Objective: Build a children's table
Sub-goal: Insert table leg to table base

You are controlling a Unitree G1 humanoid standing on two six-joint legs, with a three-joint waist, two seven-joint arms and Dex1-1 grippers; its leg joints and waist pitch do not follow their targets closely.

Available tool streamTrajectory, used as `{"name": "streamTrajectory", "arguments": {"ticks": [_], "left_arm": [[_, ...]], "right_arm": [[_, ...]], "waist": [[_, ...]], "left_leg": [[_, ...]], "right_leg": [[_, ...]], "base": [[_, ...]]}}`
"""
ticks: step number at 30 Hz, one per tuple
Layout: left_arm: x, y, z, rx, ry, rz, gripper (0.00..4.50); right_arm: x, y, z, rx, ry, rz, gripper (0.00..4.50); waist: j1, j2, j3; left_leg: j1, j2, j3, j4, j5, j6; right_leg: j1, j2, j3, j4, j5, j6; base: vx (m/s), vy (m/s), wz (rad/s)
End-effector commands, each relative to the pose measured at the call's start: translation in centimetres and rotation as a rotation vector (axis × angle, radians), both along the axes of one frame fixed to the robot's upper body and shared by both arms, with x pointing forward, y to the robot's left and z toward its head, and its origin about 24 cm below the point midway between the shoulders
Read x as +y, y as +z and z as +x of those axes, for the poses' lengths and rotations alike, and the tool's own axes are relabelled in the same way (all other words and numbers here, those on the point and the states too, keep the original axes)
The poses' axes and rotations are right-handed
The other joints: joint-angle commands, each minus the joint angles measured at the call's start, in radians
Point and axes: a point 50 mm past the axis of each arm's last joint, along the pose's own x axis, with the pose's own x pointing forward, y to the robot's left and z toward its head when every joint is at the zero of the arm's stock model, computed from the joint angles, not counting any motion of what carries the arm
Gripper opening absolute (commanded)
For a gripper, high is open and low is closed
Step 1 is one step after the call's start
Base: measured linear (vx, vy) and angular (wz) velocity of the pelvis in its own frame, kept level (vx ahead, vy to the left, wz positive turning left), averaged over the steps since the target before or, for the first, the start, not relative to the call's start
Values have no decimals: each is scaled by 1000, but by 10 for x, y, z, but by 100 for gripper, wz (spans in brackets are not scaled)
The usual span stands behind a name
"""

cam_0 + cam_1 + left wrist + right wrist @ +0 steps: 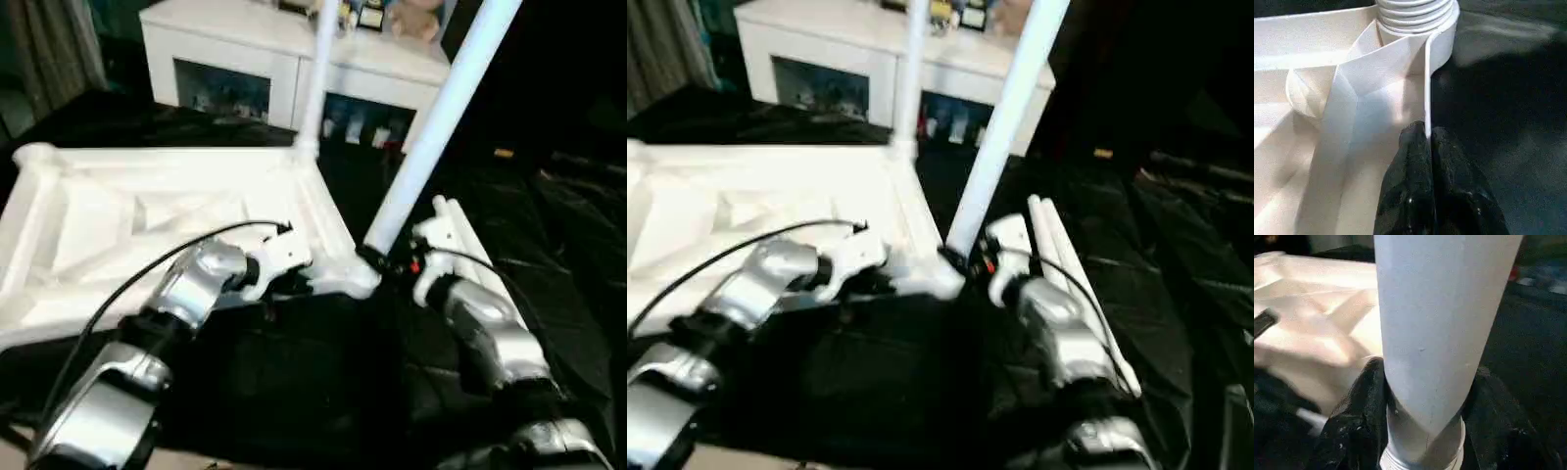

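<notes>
While the head views take in the whole upturned tabletop [147, 225] with one leg [318, 73] standing at its far corner, the wrist views show detail: the left gripper [1427, 142] is pinched shut on the tabletop's thin rim beside the near corner socket [1418, 22], and the right gripper [1422, 416], closed, clasps the tilted leg [436, 127] seated there.

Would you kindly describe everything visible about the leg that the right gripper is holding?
The leg is a long white tapered tube, smooth like plastic, leaning markedly as it rises from the tabletop's near corner socket. Its ribbed, threaded base sits in that socket. The right gripper clasps it just above the base, a black finger on either side.
</notes>
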Motion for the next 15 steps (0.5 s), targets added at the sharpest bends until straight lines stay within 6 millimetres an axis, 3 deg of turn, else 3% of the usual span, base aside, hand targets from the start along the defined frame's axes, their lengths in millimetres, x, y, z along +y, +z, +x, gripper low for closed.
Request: {"name": "streamTrajectory", "arguments": {"ticks": [1,5,9,15], "left_arm": [[1,-6,1,22,105,27,0],[-17,-16,-4,50,192,42,0],[-37,-17,-8,36,219,40,0],[-49,-14,-5,31,255,12,0]], "right_arm": [[-14,-48,-12,238,-142,-83,184],[1,-47,7,296,-307,-76,184],[16,-38,19,292,-376,-86,184],[31,-31,24,284,-384,-93,184]], "waist": [[1,28,-34],[-13,30,-35],[-20,26,-36],[-19,25,-31]], "left_leg": [[9,75,-36,-90,-279,-49],[9,75,-37,-90,-282,-62],[9,74,-34,-89,-268,-56],[13,73,-36,-93,-347,-57]], "right_leg": [[9,-111,62,-92,-165,-192],[8,-112,61,-89,-172,-206],[9,-107,61,-86,-109,-207],[-2,-106,63,-101,-225,-160]], "base": [[0,0,0],[0,0,0],[0,0,0],[0,0,0]]}}
